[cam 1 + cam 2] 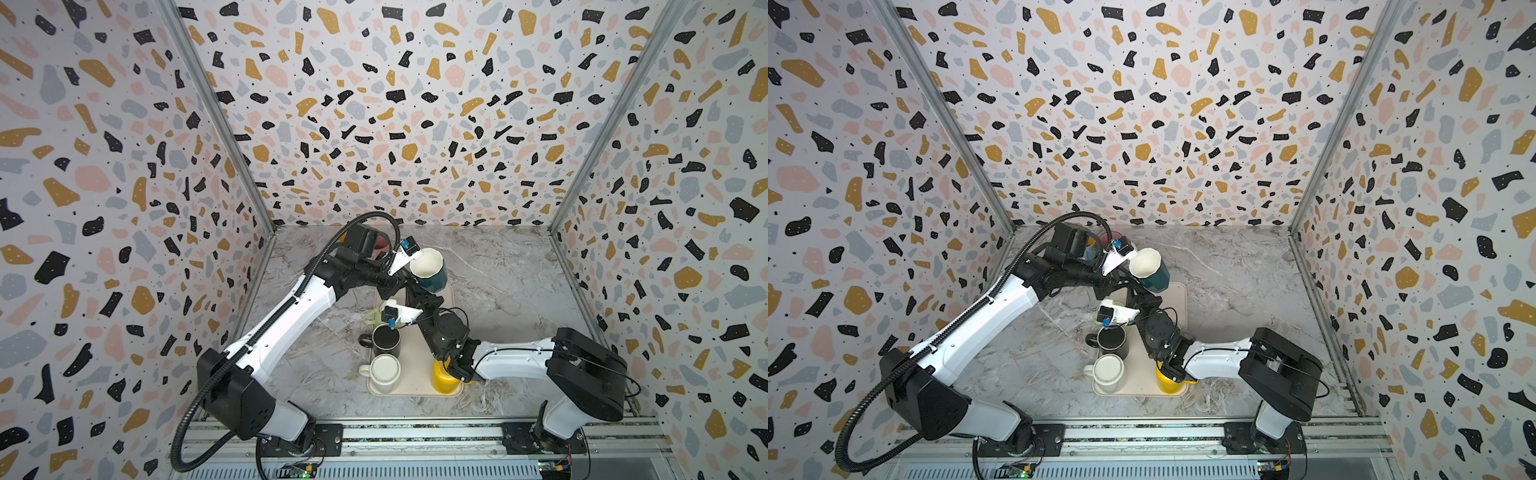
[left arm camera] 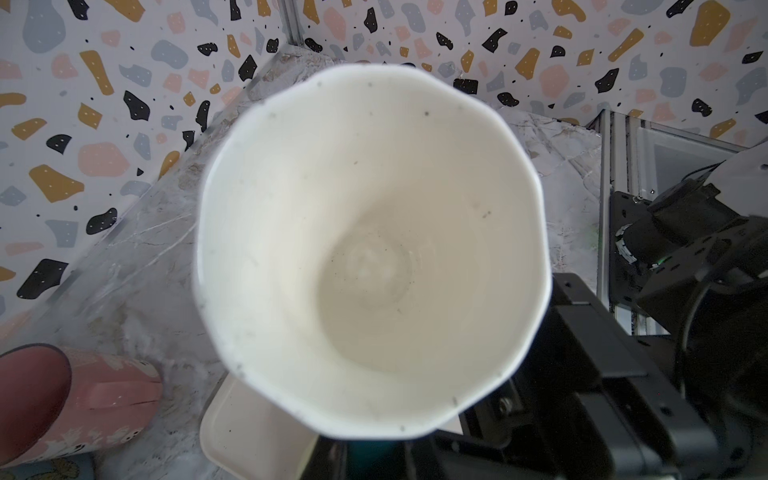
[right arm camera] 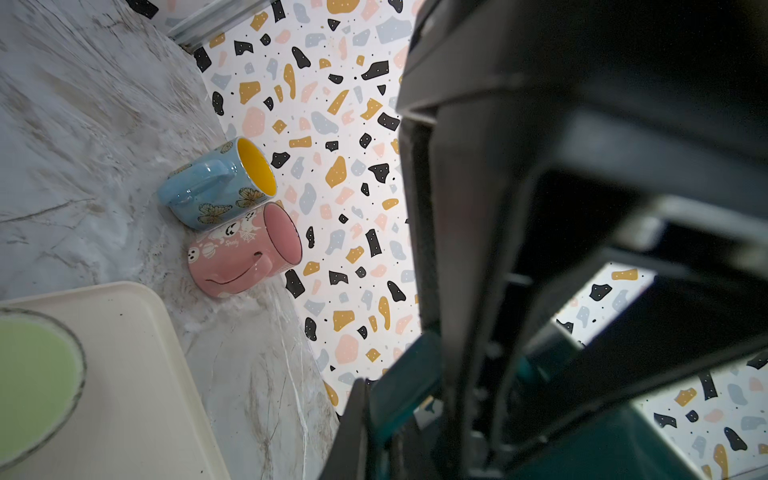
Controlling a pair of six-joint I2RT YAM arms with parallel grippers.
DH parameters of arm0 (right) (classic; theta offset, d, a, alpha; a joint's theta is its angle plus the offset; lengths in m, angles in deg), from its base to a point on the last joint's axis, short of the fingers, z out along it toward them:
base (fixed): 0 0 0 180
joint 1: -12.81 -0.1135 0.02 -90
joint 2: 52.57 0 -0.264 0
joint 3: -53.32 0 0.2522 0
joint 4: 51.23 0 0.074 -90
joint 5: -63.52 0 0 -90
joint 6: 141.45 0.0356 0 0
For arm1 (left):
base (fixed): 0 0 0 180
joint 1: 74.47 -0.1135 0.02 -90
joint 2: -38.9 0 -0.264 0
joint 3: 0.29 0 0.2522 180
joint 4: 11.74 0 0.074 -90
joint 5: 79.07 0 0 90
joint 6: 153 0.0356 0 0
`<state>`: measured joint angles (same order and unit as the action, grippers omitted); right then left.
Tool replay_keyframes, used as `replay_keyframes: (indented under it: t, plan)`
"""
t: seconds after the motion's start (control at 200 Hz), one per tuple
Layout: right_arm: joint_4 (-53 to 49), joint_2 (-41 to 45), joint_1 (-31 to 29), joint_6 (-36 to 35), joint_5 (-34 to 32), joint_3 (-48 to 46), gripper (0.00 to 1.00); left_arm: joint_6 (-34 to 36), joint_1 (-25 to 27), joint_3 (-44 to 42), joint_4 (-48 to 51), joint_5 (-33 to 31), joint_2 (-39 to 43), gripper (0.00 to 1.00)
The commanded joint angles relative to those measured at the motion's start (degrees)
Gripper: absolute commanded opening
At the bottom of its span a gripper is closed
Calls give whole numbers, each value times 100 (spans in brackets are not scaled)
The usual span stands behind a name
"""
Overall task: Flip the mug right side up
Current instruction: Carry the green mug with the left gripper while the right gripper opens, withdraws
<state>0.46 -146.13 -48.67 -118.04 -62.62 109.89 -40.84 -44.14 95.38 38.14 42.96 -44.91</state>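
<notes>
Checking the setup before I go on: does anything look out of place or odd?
The teal mug hangs tilted in midair near the far end of the tray, mouth angled sideways; dark specks dot its cream inside. No spill shows.

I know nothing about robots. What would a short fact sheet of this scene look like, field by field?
Held item: teal mug, cream inside, in the air over the far end of the tray, mouth tilted upward
Right gripper: shut on the teal mug
Left gripper: also shut on the mug
Tray: cream, carrying black mug, white mug, yellow mug, pale green mug
Off tray: blue mug and pink mug, side by side on the marble table
</notes>
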Motion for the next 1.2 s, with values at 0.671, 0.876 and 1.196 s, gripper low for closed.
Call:
replay_keyframes:
  t: [0.671,0.876,1.196]
  plan:
    - [1103,483,98,-67,-964,-91,66,-1019,61,387,-662,-821,-409,0]
    - [815,847,205,206,-1250,-337,71,-1425,61,523,-952,-1380,-602,0]
    - [-1581,2510,488,3051,-718,-431,75,-2493,70,1156,-1386,-2398,-1345,0]
